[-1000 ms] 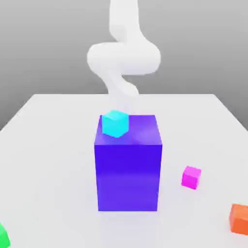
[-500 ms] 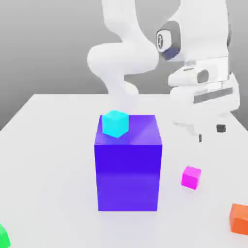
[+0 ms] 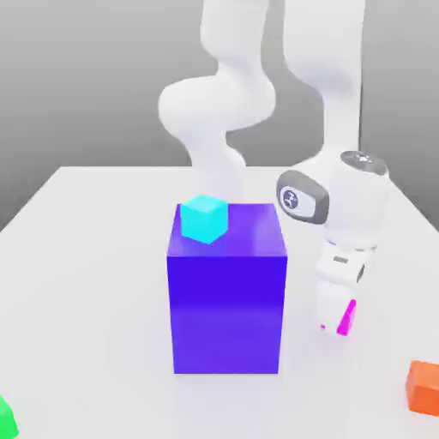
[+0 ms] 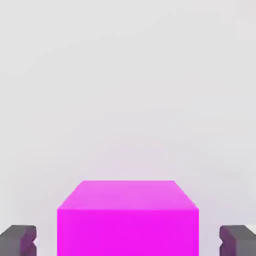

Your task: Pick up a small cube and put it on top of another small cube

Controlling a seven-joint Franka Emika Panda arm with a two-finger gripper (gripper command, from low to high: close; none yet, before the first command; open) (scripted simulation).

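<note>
Nearest, toward the exterior view's left, is a green cube (image 3: 7, 420), partly cut off; across from it, toward the exterior view's right, an orange cube (image 3: 423, 388) sits on the pale, smooth bench (image 3: 94, 300), also partly cut off. Next comes a tall blue-violet block (image 3: 226, 313), upright and straight-sided, with a faint sheen on its front and top. On its top, by the side edge toward the exterior view's left, rests a cyan cube (image 3: 204, 219), plain-faced and turned at an angle to the block. Beside the block, with bare bench between, the small magenta cube (image 3: 346, 319) stands on the bench toward its right-hand edge in the exterior view, partly covered by the pincer (image 4: 128, 241). The pincer is released, its dark grey, notched fingertips (image 4: 20, 240) spread on opposite sides of the magenta cube, with a gap on each side and neither touching it. The cube's faces are flat and plain, its edges crisp. Farther back, the glossy white arm (image 3: 219, 103), all rounded segments, rises before the bench's straight far edge and a grey backdrop (image 3: 103, 94).
</note>
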